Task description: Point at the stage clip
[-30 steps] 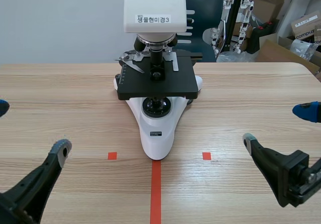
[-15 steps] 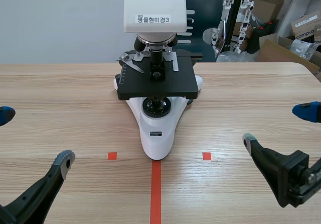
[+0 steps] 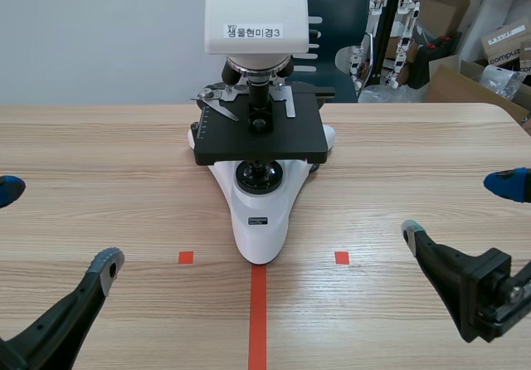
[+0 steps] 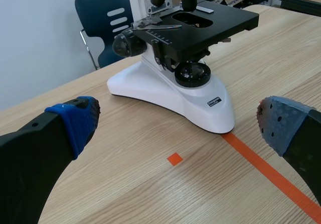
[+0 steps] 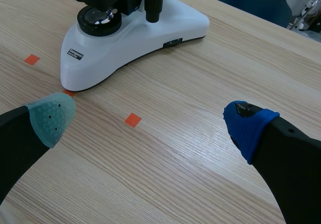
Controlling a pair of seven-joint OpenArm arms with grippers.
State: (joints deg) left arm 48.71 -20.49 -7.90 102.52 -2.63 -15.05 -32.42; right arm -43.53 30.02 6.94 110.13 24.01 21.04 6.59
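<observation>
Stage clip lying at 11 o'clock on microscope stage, left hand hovering released at 7 o'clock, right hand hovering released at 5

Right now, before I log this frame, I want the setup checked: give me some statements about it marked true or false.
The stage clip lies on the black stage of the microscope. True.
The left gripper is shut on the stage clip. False: its fingers are open, holding nothing.
The right gripper touches the microscope. False: it is apart from it, fingers open.
A dark chair stands behind the table. True.
</observation>
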